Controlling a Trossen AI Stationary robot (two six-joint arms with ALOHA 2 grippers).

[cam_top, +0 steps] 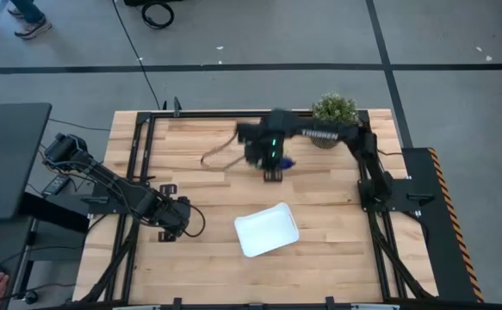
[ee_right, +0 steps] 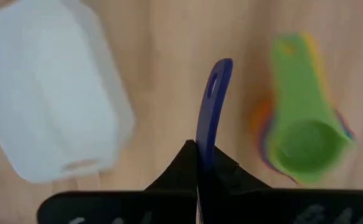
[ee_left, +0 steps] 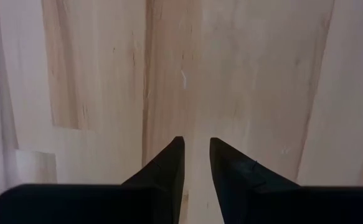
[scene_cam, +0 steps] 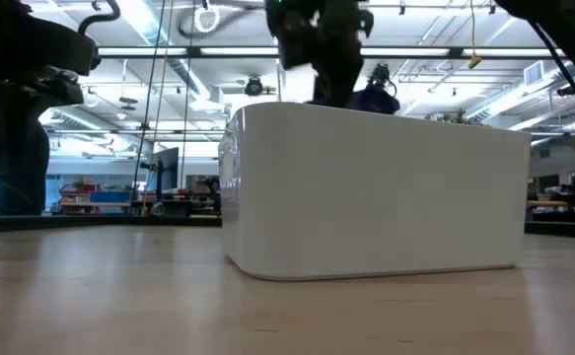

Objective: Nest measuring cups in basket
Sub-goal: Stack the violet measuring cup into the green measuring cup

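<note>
The right tool (ee_right: 197,163) is gripping the navy cup (ee_right: 212,106) by its handle near the tabletop's far edge, so it should be lowering level onto the nested stack with the green cup on top, while the left tool (ee_left: 195,163), narrowly open, is waiting near the left edge.

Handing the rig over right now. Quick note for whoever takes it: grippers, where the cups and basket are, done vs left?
Right gripper: shut on the dark navy cup's handle, raised over the far middle of the table.
Left gripper: fingers slightly apart, holding nothing, waiting low over bare wood at the near left.
Basket: near middle of the table; it looks empty from above.
Other cups: a nested stack with the green cup on top lies on the wood below the right gripper, outside the basket.
Done: navy cup picked up.
Left: get the navy cup and the stack nested in the basket.
</note>
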